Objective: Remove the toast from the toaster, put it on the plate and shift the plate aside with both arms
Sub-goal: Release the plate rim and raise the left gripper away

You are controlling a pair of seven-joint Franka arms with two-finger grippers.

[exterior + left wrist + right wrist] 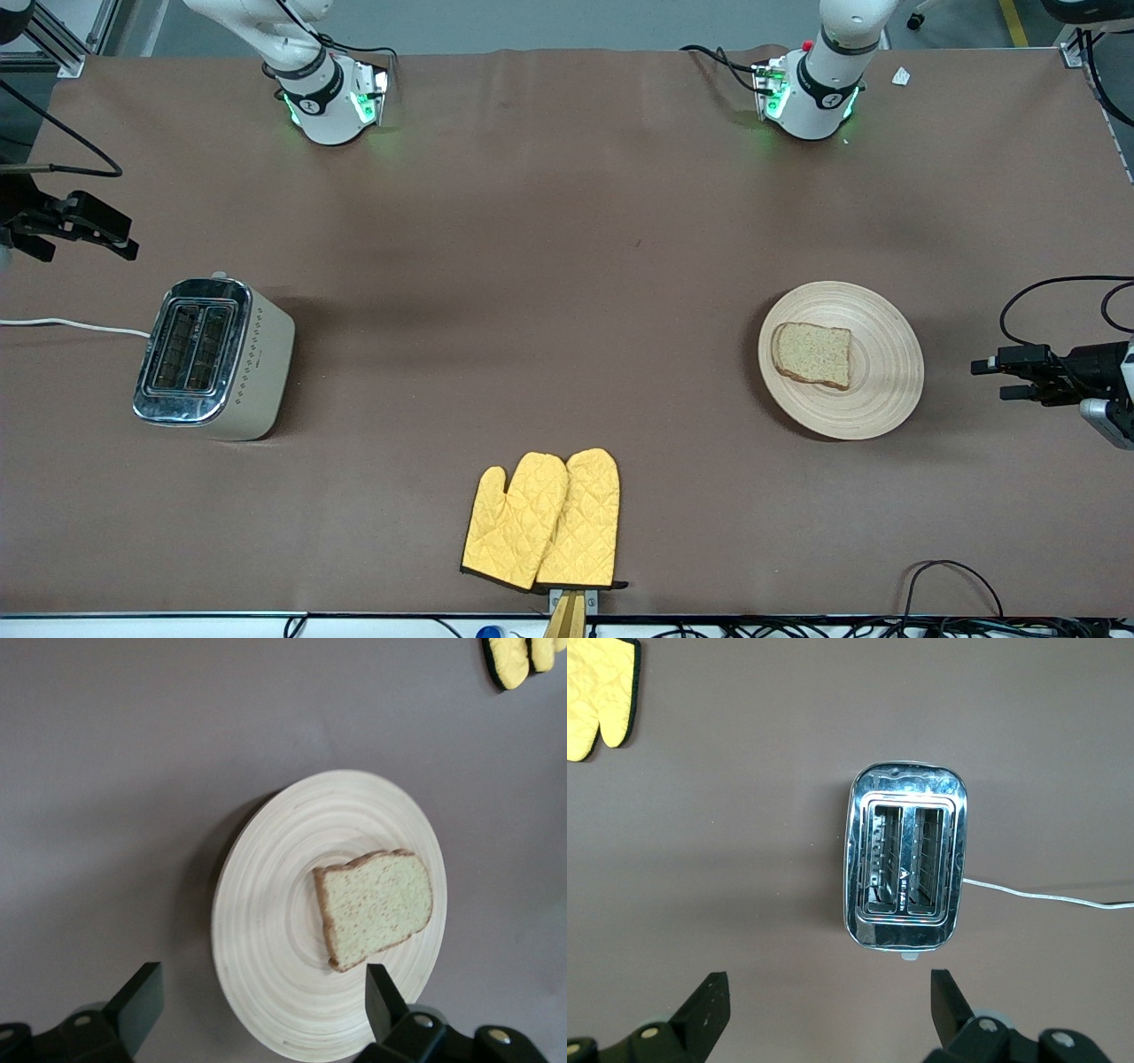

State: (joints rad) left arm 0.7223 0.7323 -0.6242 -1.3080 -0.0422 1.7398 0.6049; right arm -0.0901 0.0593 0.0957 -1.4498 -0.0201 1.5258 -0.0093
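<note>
Lying flat on the plate [873,390], the toast [812,354] sits off-centre, on the part of the plate toward the right arm's end of the surface [532,266]. The plate itself rests on the surface toward the left arm's end, well apart from everything else. The left end effector [997,379] hangs in the air at that end of the surface, beside the plate and clear of it, with its fingers [142,997] spread wide and nothing between them; its wrist view looks down on the plate [275,930] and the toast [376,906] framed between the two fingertips. The right end effector [111,235] hangs over the right arm's end of the surface, near the toaster [213,359], its fingers [709,1005] likewise wide apart and holding nothing; its wrist view looks straight down on the toaster [908,868] and into both slots, where no bread shows. A white cord [71,325] runs from the toaster off that end of the surface. A pair of yellow mitts [545,523] lies at the edge nearest the front camera, about midway between toaster and plate, one mitt overlapping the other.
</note>
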